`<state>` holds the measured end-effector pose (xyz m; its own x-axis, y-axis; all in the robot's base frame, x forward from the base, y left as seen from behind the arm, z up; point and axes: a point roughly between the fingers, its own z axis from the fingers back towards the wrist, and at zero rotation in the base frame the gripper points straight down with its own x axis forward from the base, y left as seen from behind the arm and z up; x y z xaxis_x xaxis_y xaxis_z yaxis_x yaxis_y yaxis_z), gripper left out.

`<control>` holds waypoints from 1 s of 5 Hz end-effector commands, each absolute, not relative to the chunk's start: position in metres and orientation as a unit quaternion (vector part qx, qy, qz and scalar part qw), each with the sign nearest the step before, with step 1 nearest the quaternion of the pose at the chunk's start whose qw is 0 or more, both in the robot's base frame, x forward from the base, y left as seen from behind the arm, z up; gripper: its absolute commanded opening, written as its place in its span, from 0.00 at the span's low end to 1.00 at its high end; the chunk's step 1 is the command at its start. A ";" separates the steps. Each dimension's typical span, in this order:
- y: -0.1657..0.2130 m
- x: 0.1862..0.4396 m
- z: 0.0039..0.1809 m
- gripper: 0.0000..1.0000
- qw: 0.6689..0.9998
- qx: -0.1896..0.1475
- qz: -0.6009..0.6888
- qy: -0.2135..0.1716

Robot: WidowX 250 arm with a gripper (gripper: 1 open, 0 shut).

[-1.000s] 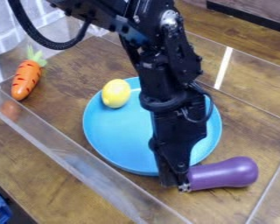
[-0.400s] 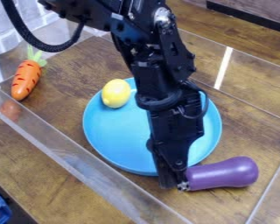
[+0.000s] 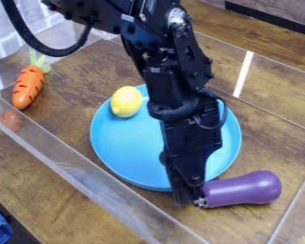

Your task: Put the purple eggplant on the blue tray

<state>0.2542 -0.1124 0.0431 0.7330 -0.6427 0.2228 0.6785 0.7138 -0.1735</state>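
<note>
Purple eggplant (image 3: 240,188): glossy, fat end right of pincer (image 3: 193,199), lying off blue tray (image 3: 127,150). Stem end hidden behind closed pincer tips; actual grip unclear.

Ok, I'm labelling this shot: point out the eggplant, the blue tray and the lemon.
purple eggplant (image 3: 244,187), camera view, middle of its purple body
blue tray (image 3: 127,152), camera view, bare blue surface left of the arm
lemon (image 3: 126,100), camera view, centre of its yellow skin
</note>
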 end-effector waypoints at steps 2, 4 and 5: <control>-0.119 0.256 0.061 0.00 0.917 -0.118 -0.366 -0.105; -0.125 0.257 0.062 0.00 0.914 -0.119 -0.371 -0.110; -0.128 0.257 0.063 0.00 0.913 -0.119 -0.372 -0.114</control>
<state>0.2530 -0.1230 0.0472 0.7195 -0.6501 0.2446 0.6912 0.7048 -0.1598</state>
